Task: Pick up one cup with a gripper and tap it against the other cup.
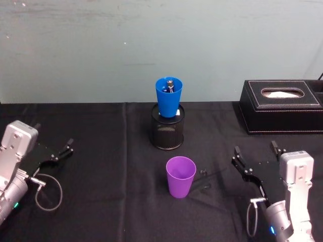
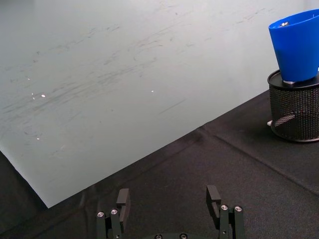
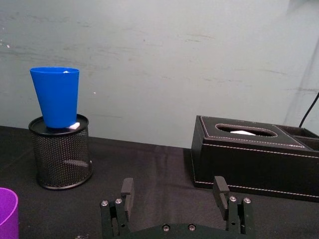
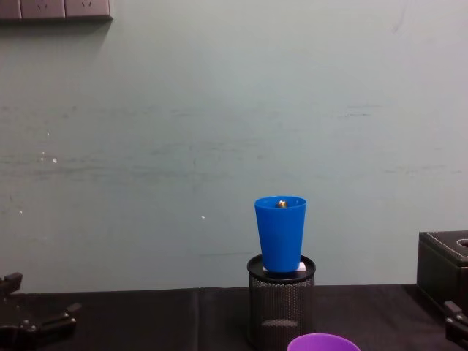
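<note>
While the purple cup [image 1: 180,176] stood upright on the black desk [image 1: 101,151], a small dark object lay on the cloth just right of it. Behind it, apart, the blue cup [image 1: 168,97] sat on the flat top of a black mesh pen holder [image 1: 167,130], with a small dark object inside the cup. The right pincer [image 1: 256,158] rested to the purple cup's right, released and holding nothing. The left pincer [image 1: 59,150] lay well apart near the desk's left edge, likewise released. A black tissue box [image 1: 280,106] stood at the far right.
</note>
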### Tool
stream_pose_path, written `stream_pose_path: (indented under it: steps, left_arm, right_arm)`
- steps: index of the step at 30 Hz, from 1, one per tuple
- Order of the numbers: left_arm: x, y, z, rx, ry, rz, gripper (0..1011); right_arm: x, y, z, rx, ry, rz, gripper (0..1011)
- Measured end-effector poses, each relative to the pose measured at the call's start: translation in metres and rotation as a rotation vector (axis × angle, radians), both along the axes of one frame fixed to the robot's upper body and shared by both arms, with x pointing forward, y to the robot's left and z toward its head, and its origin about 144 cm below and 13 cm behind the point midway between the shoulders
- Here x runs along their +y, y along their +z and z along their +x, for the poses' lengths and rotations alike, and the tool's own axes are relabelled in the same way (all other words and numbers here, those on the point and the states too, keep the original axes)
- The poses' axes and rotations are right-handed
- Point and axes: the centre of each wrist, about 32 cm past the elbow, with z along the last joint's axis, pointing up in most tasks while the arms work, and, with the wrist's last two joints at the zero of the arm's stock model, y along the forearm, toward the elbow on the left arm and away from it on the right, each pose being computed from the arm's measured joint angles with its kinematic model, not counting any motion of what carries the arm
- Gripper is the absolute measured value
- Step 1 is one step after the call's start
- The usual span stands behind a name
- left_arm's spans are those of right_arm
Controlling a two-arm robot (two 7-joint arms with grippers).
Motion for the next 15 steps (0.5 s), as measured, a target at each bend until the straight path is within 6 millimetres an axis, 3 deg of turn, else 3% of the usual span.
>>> stream_pose_path:
  steps: [15]
  left_arm:
    - [0.0000, 0.0000, 0.0000, 0.000, 0.000, 0.000, 1000]
  right_arm:
    - [0.0006, 0.0013, 0.0003, -0.005, 0.004, 0.001, 1003]
